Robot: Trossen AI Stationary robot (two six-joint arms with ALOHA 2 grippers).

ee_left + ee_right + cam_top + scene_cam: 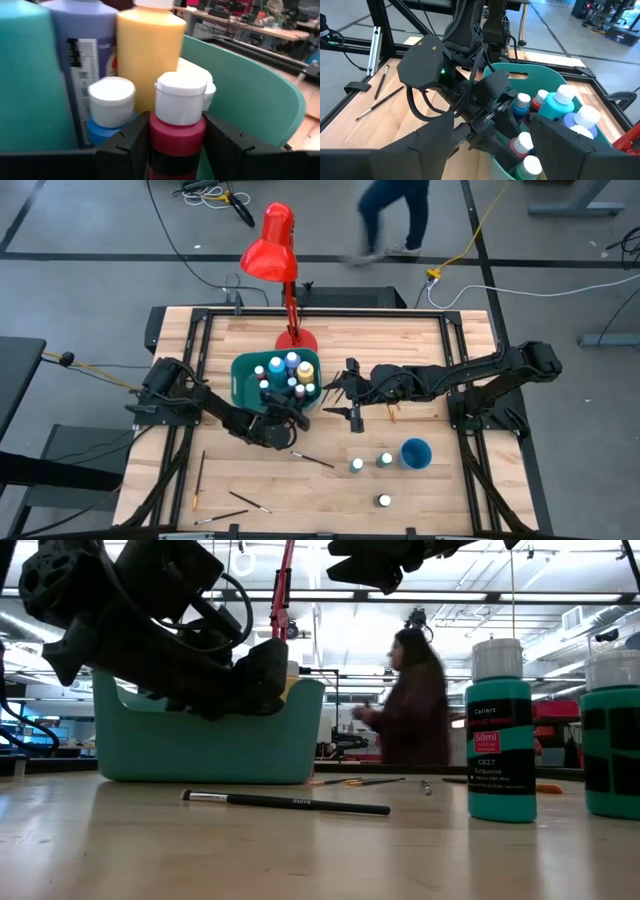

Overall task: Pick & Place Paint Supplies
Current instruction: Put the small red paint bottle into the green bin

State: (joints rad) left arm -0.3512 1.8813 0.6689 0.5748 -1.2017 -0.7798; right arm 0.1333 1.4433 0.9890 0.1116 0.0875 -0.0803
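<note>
Closest to the left wrist camera: a red paint bottle (176, 131) with a white cap, sitting upright between the two dark fingers (131, 145) of the left gripper (284, 416), partly parted and touching or nearly touching the bottle's sides. Whether gripped firmly or just let go, cannot tell. Held just inside the near wall of the teal bin (240, 376), beside a small blue bottle (105, 117), with a tall yellow bottle (150, 50) and a large purple-blue bottle (90, 45) close behind. Bin crowded with white-capped bottles, standing near the far edge of the table (420, 340), in front of a red lamp (272, 245).

Risk, as a judgement: very little room in the bin, so a tilted release could tip the red bottle against its neighbours or knock one over; fingers pulled out sideways could drag a cap along.

Left arm reaching from the table's left edge, wrist bent down over the bin's near side. Right gripper (352, 392) hanging just beside the bin's right side, fingers spread wide, holding nothing.

Left to collect: three bottles (384, 461) and a blue cup (415, 452) toward the near right corner, brushes (312, 460) scattered along the near edge. Person walking beyond the table.
</note>
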